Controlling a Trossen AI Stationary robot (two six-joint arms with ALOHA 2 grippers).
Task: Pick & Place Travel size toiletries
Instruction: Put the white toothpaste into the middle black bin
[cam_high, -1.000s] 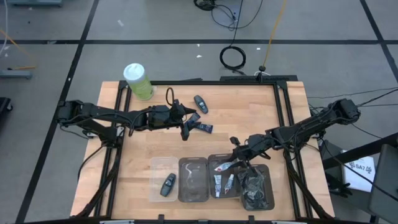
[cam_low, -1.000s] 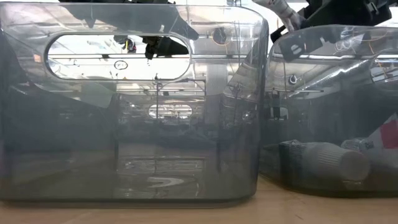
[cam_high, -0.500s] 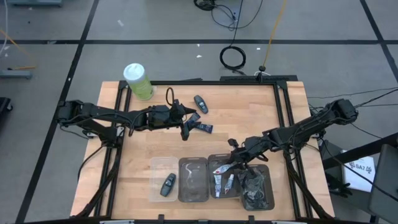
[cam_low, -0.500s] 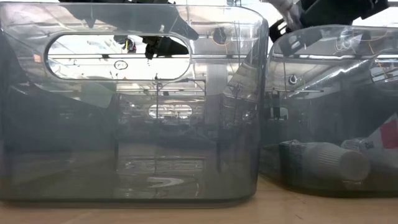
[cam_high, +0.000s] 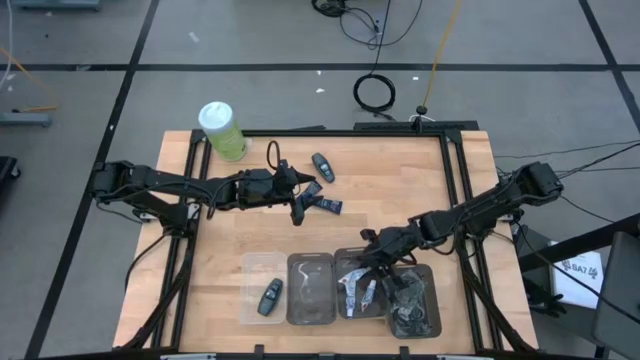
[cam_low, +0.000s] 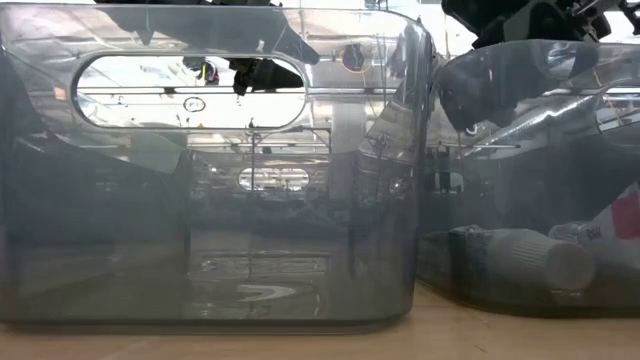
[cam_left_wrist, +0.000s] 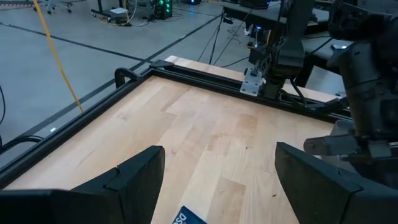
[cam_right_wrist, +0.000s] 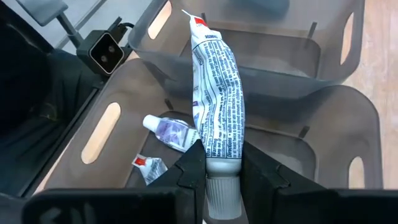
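One white tube sits clamped in your right tool, held over the clear bin where two more tubes lie. Your left tool waits wide open and empty near the dark sachets on the tabletop.

Grey floor with black cables

Wooden table with clear bins, green canister, navy tubes.
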